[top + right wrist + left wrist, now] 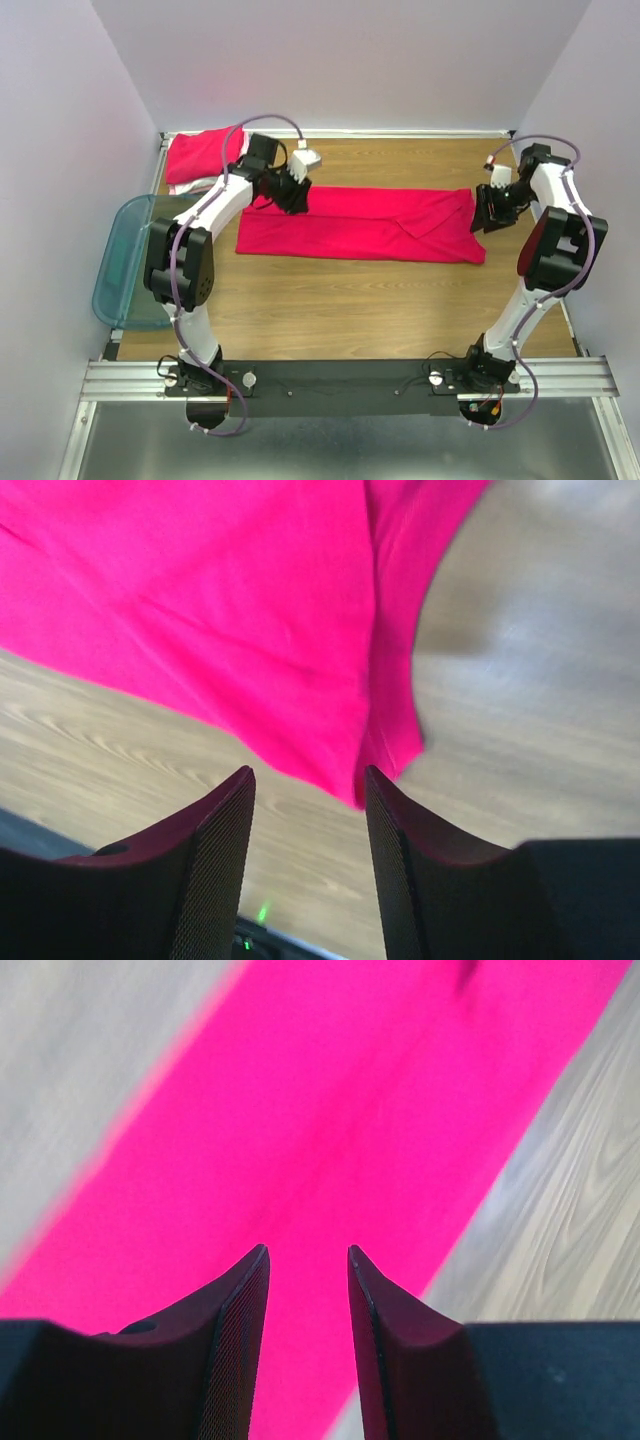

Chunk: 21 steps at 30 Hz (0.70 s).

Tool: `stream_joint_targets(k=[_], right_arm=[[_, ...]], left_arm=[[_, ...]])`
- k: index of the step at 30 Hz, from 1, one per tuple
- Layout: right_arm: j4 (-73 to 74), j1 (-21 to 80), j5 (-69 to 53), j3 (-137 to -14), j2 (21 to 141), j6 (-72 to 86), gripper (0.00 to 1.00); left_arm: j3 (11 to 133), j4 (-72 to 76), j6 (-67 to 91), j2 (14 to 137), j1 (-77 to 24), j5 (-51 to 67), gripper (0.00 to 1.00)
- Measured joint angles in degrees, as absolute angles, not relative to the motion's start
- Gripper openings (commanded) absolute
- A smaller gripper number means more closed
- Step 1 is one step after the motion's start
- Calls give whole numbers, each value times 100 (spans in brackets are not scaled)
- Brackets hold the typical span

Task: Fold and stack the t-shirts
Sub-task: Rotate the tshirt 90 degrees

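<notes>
Where pale lavender walls [350,60] box in three sides, a wood-grain table [340,310] fills the top view. A metal rail [340,375] along its 6 o'clock edge carries both arm bases. A teal bin [115,270] sits at the table's 9 o'clock edge. At 11 o'clock, in the far corner, is a stack [200,155] of folded shirts, red-pink on top with a white layer showing below. One red-pink shirt [360,225] lies at the centre, folded into a long band running from 9 to 3 o'clock. It is smooth but for a diagonal crease and a flap towards its 3 o'clock end. The left gripper [293,190] [307,1250] hovers over the band's 9 o'clock end, fingers parted by a narrow gap and gripping nothing. The right gripper [492,210] [308,772] is at the 3 o'clock end, fingers moderately apart and empty, with the shirt's corner just beyond their tips.
</notes>
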State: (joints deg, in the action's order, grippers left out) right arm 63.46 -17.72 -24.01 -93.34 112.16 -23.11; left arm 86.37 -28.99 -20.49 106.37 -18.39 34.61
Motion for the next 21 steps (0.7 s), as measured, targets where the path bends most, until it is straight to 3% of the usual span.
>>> stream_joint_targets(k=[6, 9, 10, 16, 21], right_arm=[[6250, -1774, -2005, -8807, 11351, -2410, 48], [6064, -1774, -1898, -8772, 11531, -2394, 38], [6003, -1774, -1872, -8766, 11605, -2383, 29], [5756, -1774, -1708, -8761, 11942, -2333, 1], [5756, -1767, -1522, -8895, 12038, -2233, 0]], left_arm=[[7417, -3273, -2497, 10575, -1555, 3013, 44], [7017, -3242, -2561, 10549, -1527, 2729, 42], [6947, -3214, -2561, 10549, -1527, 2606, 42], [6836, -3015, -2536, 10578, -1503, 1997, 39], [6827, -2921, -2536, 10584, -1500, 1846, 39]])
